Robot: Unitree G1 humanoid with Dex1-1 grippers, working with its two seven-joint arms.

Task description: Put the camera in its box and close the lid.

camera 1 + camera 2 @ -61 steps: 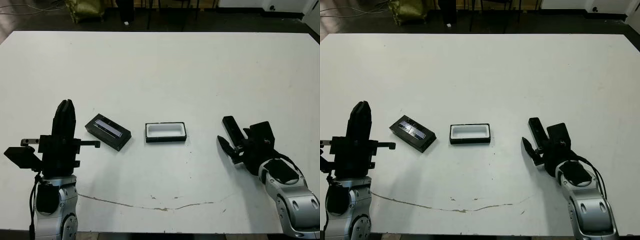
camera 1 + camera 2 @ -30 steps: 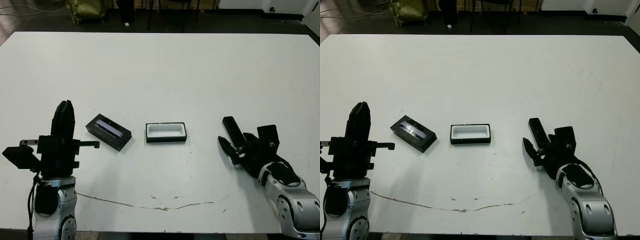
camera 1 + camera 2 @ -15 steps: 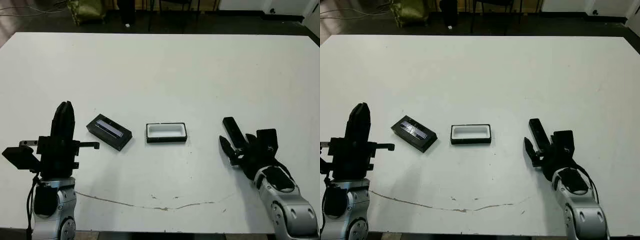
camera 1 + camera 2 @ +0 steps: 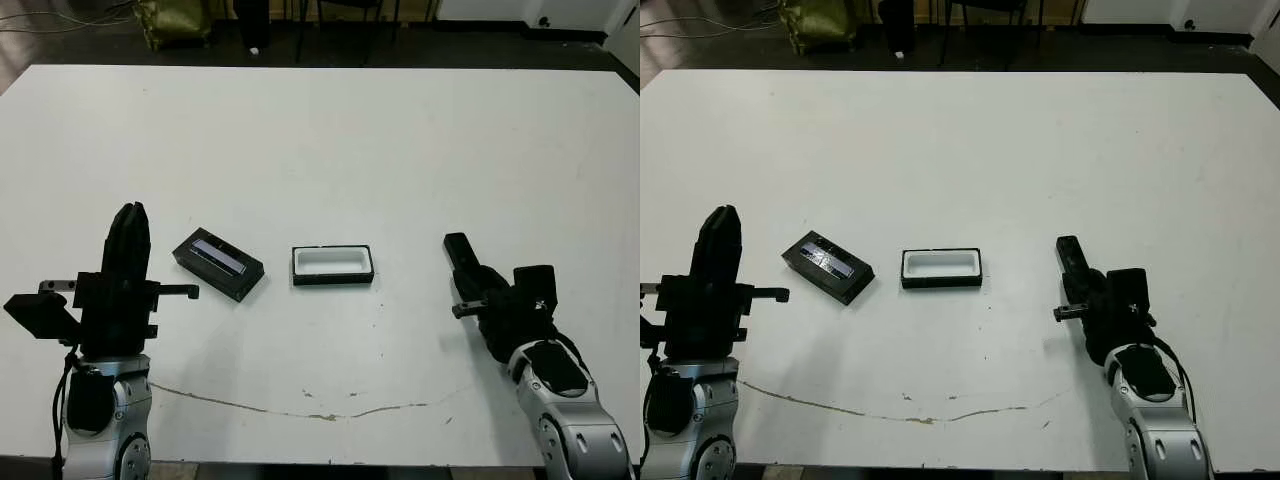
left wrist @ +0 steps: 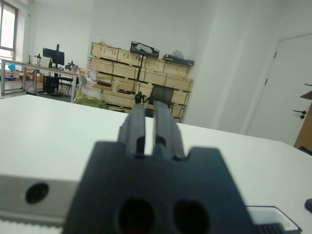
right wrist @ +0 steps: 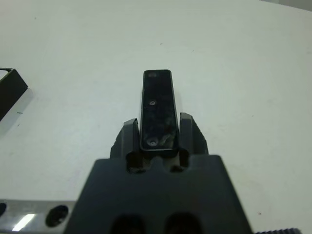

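Right wrist view: camera (image 6: 157, 109) between fingers (image 6: 129, 130)

silver-grey rounded forearms carry black blocky wrist housings, black cables and each slim two-fingered black end effector.

Bright, even overhead light across the white tabletop (image 4: 330, 140), with only soft, short shadows beside the box (image 4: 332, 265), the lid (image 4: 217, 264) and under the right pincer (image 4: 462, 290); dark floor beyond the far edge. Sharp in the head views, slightly bowed at the edges. Blurred, out-of-focus black body up close in both wrist views, mild glare on the camera (image 6: 157, 110).
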